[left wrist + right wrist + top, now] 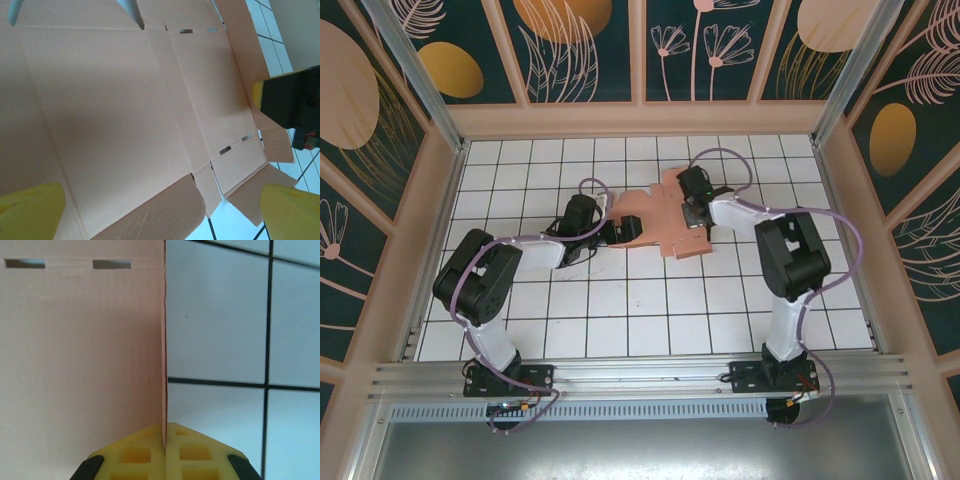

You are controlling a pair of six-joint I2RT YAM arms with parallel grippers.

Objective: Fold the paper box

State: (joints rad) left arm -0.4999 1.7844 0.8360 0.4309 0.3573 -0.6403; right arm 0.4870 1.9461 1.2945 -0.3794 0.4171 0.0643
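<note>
At the centre of the white tiled table (620, 310), the paper box (655, 205), a salmon-pink thin-cardboard cut-out sheet with crease lines and slots, lies unfolded. On its right side, the right gripper (165, 440) has its yellow pads (135, 455) clamped together on one sheet edge. Over the left part, the left gripper (160, 210) holds its yellow fingers (30, 212) spread wide, gripping nothing.

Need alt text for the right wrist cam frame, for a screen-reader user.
The right gripper, yellow-padded, is shut on the edge of the paper box, a salmon-pink cardboard panel running up the left half of the frame. Two small slots sit near the panel's top; to the right lies the white tiled table with dark grid lines.
</note>
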